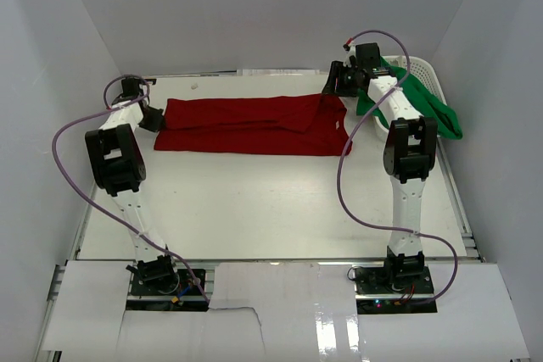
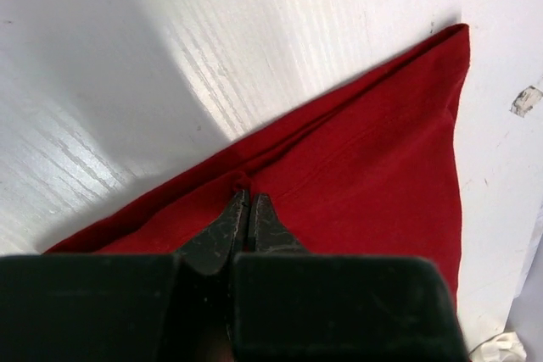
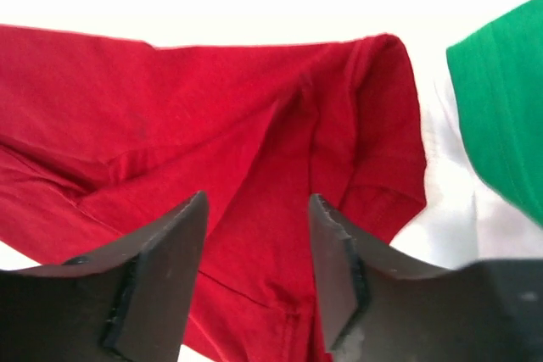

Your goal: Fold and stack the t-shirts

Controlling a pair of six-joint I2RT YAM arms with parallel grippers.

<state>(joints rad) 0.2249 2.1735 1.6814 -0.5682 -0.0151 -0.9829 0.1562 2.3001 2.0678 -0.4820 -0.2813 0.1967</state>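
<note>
white table (image 1: 254, 209) bears the red t-shirt (image 1: 254, 125) — left gripper (image 2: 248, 205) pinches one end, right gripper (image 3: 257, 201) gapes over the other, near the green t-shirt (image 1: 437, 112).

White walls (image 1: 254, 6) are enclosing the white table (image 1: 254, 209) at nine, twelve and three o'clock; glare is shining off panels (image 1: 339, 328) at six.

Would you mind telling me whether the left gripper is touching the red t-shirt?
Touching. The left wrist view shows the left gripper with its fingertips together, pinching a small pucker of the red t-shirt.
</note>
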